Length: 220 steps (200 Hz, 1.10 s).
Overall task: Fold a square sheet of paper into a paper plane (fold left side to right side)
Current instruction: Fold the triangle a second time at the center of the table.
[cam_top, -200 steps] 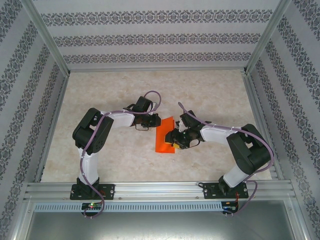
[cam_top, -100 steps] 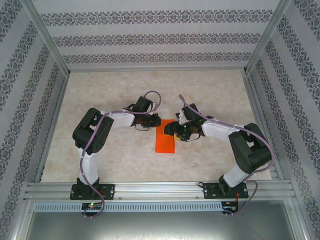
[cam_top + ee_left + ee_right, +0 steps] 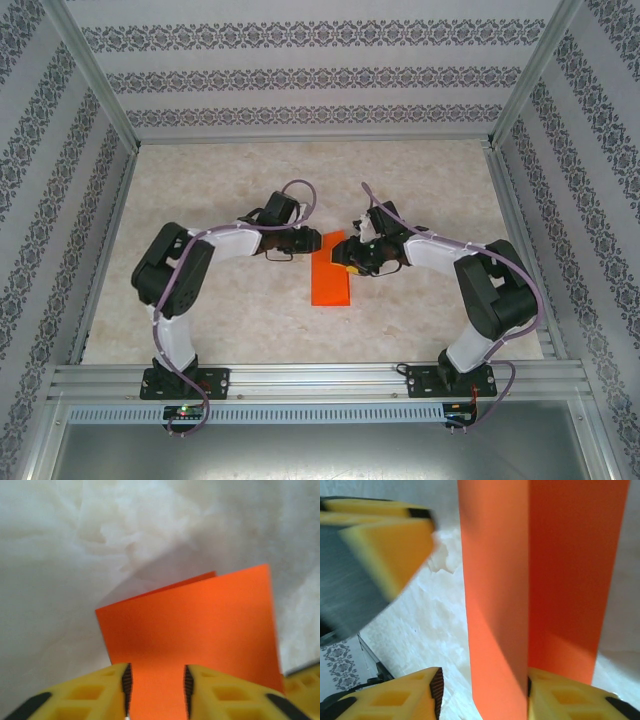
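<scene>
Sitting at the far left corner of the square sheet of paper point(image 3: 331, 283), the left gripper point(image 3: 303, 243) has its fingers parted. The sheet (folded into a narrow orange strip) lies on the table point(image 3: 420, 190) between both arms. At its far right corner the right gripper point(image 3: 347, 257) stands spread, with the paper running between its fingers point(image 3: 415, 692).

A pale marbled tabletop point(image 3: 420, 180) lies enclosed by floral-striped walls point(image 3: 300, 75) and aluminium posts point(image 3: 95, 85), a metal rail point(image 3: 320, 378) along its near edge.
</scene>
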Motion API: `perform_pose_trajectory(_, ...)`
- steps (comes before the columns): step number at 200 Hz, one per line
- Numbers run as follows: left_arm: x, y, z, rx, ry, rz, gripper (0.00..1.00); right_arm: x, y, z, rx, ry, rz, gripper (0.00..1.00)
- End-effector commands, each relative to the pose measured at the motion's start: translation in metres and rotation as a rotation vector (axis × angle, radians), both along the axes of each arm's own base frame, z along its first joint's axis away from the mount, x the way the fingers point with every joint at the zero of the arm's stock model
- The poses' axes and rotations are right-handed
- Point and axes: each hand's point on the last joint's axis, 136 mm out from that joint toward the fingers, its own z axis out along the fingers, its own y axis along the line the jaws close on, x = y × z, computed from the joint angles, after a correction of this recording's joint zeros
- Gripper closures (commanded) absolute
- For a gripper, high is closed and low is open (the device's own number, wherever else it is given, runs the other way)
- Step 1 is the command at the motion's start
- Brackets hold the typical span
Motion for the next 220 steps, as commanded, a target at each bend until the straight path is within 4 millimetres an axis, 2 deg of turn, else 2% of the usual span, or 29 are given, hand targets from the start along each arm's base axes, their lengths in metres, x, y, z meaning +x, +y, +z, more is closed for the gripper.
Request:
perform_pose_trajectory(1, 0.005, 0.016, 0.058, -0.019, -0.176, 0.026, 0.55, -0.003, 0.0, 0.003, 0.039, 0.038, -0.009, 0.57)
perform_pose_trajectory(25, -0.023, 0.032, 0.09, 0.011, -0.294, 0.005, 0.47, 0.004, 0.0, 0.013, 0.063, 0.032, -0.024, 0.58)
perform_pose_trajectory(52, -0.069, 0.033, 0.098, 0.092, -0.368, -0.06, 0.4, 0.011, 0.0, 0.023, 0.084, 0.029, -0.034, 0.58)
perform_pose_trajectory(86, -0.129, 0.005, 0.091, 0.137, -0.398, -0.179, 0.36, 0.018, 0.002, 0.032, 0.094, 0.027, -0.035, 0.58)
perform_pose_trajectory(115, -0.164, -0.022, 0.078, 0.219, -0.415, -0.26, 0.33, 0.021, 0.002, 0.031, 0.088, 0.028, -0.039, 0.58)
perform_pose_trajectory(139, -0.176, -0.04, 0.065, 0.299, -0.418, -0.301, 0.32, 0.022, 0.003, 0.028, 0.084, 0.036, -0.039, 0.59)
perform_pose_trajectory(165, -0.181, -0.055, 0.05, 0.393, -0.409, -0.337, 0.3, 0.023, 0.003, 0.028, 0.082, 0.038, -0.042, 0.59)
perform_pose_trajectory(199, -0.18, -0.07, 0.031, 0.515, -0.405, -0.367, 0.26, 0.023, 0.003, 0.026, 0.074, 0.041, -0.036, 0.59)
perform_pose_trajectory(220, -0.175, -0.072, 0.022, 0.581, -0.406, -0.348, 0.26, 0.023, 0.002, 0.025, 0.07, 0.044, -0.035, 0.59)
